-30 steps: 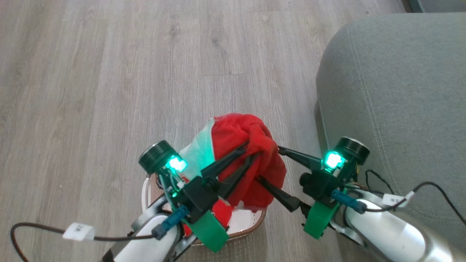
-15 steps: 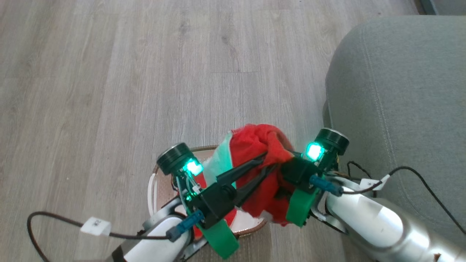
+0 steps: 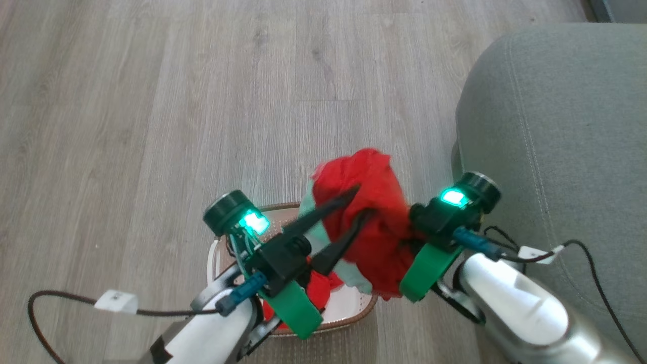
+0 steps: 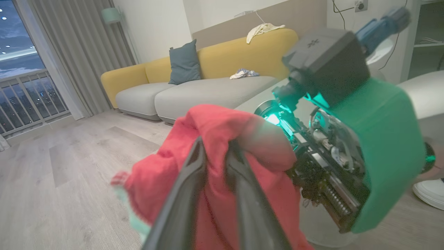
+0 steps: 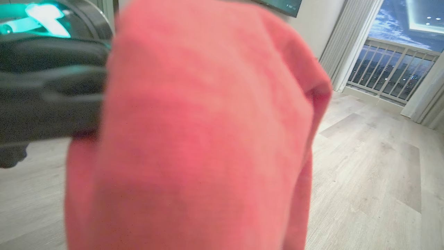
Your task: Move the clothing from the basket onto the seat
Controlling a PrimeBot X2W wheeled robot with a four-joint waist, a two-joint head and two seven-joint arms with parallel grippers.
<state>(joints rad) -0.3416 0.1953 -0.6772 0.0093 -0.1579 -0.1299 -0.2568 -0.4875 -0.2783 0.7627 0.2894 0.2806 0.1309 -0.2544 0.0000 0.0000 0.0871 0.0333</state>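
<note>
Red clothing (image 3: pixel 374 222): hangs over basket (image 3: pixel 280 206).
Right claw (image 3: pixel 404 222): closed on it.
Left claw (image 3: pixel 360 202): parted; hold unclear to me.
Risk: pinch slips, clothing falls short of seat (image 3: pixel 556 126).

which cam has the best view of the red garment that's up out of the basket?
Head view: the red garment shows nearly whole, hanging above the basket. Left wrist view shows part of it, bunched around the fingers of the left gripper. Right wrist view gives a blurred red close-up, no outline.
</note>
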